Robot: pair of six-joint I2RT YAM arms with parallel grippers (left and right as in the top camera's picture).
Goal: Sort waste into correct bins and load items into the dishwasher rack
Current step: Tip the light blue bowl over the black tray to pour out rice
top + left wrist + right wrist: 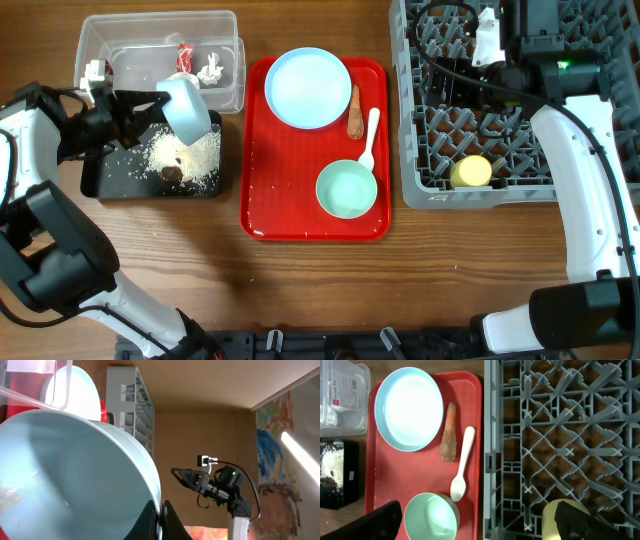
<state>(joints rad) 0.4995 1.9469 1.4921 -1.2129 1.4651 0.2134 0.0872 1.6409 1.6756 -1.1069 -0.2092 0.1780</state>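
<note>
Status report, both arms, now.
Left gripper shut on blue bowl, tipped over black bin. Right gripper open, empty, above rack. Tray holds plate, carrot, spoon, green bowl. Nothing in the way.

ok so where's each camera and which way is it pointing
overhead: above, straight down on red tray and rack; left arm and right arm show.
left wrist: on the left claw, tipped sideways, looking into the held bowl; fingertips at bottom.
right wrist: straight down over red tray and rack; open right claw at bottom corners.
shared: overhead and right wrist both show the plate.
</note>
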